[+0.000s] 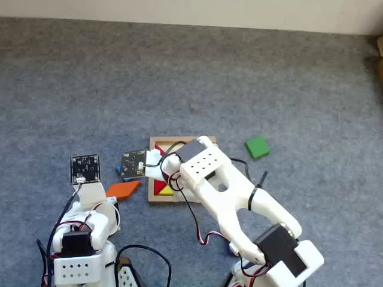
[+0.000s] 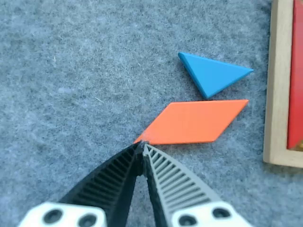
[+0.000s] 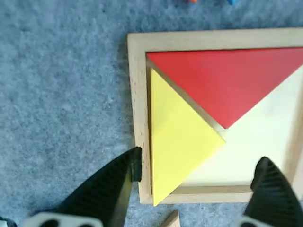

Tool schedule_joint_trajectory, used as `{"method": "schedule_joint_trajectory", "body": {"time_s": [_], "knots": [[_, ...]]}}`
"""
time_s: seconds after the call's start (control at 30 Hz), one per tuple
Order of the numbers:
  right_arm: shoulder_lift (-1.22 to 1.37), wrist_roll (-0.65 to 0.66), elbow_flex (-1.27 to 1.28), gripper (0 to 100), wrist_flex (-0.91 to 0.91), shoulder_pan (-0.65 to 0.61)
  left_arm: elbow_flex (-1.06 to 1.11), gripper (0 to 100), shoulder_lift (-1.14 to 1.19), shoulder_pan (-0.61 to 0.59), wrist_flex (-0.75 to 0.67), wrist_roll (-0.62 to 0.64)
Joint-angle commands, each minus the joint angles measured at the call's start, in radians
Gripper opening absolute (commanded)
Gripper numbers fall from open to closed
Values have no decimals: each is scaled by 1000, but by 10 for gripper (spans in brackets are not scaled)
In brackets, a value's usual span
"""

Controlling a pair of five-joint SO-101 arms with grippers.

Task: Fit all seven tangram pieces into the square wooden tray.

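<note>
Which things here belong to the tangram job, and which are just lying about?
Job: wooden tray; red triangle and yellow triangle in it; orange parallelogram, blue triangle and green square loose outside it.
Other: grey carpet underneath.

— Where does the square wooden tray [image 3: 137, 118] lie?
— Flat on the grey carpet [image 2: 71, 71]. A red triangle [image 3: 222, 80] and a yellow triangle [image 3: 177, 137] lie inside, each with its long edge along a wall, at neighbouring walls. Their short edges run side by side and their tips meet near the middle.
— And the loose pieces?
— An orange parallelogram [image 2: 194, 122] and a blue triangle [image 2: 213, 73] lie flat just beside the tray, close together. A green square [image 1: 257, 147] lies off the tray's opposite side.
</note>
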Motion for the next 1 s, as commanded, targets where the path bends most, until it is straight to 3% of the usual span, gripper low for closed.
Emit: {"method": "schedule_joint_trajectory", "body": {"time_s": [0.0, 0.13, 0.2, 0.5, 0.97], "knots": [[-61, -17, -12, 354, 7, -13, 21, 7, -1, -7, 3, -8], [-68, -26, -19, 353, 7, -8, 21, 7, -1, -7, 3, -8], [-68, -91, -19, 329, 7, -1, 21, 7, -1, -7, 3, -8], [-61, -310, -19, 8, -1, 61, 21, 7, -1, -7, 3, -8], [84, -318, 143, 5, -242, 28, 21, 7, -1, -7, 3, -8]]}}
